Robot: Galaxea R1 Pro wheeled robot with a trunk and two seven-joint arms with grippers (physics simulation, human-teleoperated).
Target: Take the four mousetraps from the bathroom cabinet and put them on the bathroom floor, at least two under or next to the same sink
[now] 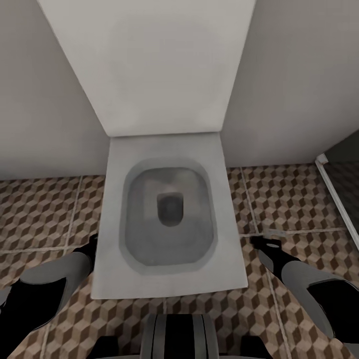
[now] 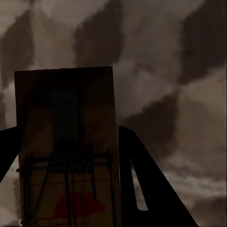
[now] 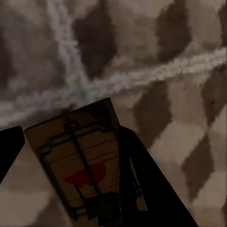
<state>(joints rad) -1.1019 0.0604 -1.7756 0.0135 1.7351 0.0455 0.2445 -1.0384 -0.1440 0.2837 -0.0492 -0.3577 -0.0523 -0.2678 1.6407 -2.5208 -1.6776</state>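
Two mousetraps are in hand. In the left wrist view my left gripper (image 2: 66, 131) is shut on a brown mousetrap (image 2: 66, 118) with a red mouse print, its dark fingers (image 2: 142, 179) on either side. My right gripper (image 3: 71, 135) is likewise shut on a second mousetrap (image 3: 78, 151), held tilted over a grout crossing. Both hang low over the bathroom floor (image 1: 289, 199), the left gripper (image 1: 92, 245) at the toilet's left edge and the right gripper (image 1: 266, 243) at its right. The cabinet and the sink are out of view.
A square white toilet (image 1: 119, 279) with its raised lid (image 1: 154, 65) stands straight ahead between my arms, against pale walls. A white-framed edge (image 1: 339, 199) runs along the right. My base (image 1: 174, 334) is at the bottom. Bare tiles lie on both sides of the toilet.
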